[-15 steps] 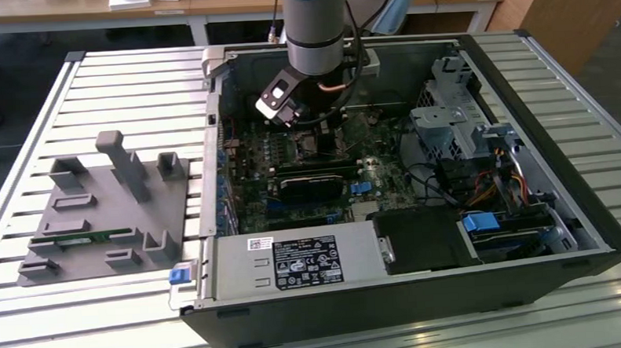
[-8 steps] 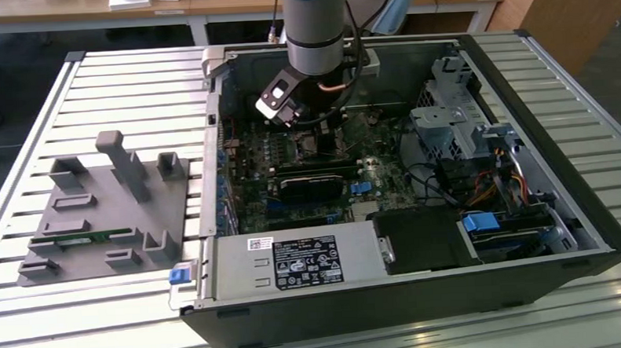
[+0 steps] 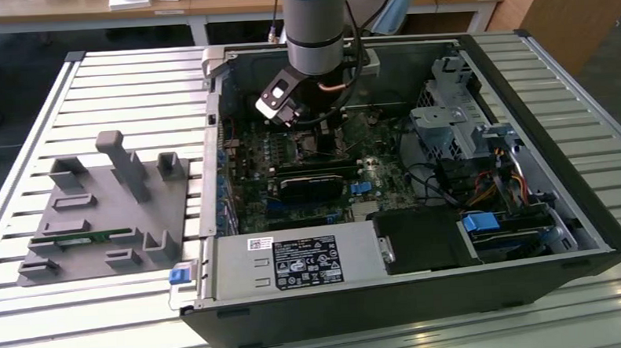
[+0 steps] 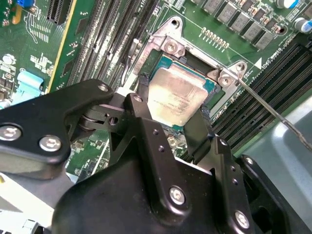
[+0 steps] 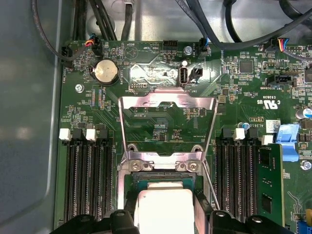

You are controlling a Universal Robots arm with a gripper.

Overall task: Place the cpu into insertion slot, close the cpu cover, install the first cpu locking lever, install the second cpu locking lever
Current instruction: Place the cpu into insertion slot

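The cpu, a square chip with a dull silver top, sits between my gripper's two black fingers, which press on its opposite edges. It lies in or just over the insertion slot on the green motherboard; I cannot tell whether it is fully seated. In the first wrist view the cpu is again between the fingers. The cpu cover, a silver frame with an open middle, is swung open away from the socket. A thin wire locking lever stands free beside the socket. In the exterior view the gripper reaches down into the case.
The open black computer case lies on a slatted metal table. Memory slots flank the socket on both sides. Drive cages and cables fill the exterior view's right. A grey fixture stands outside the case at the exterior view's left.
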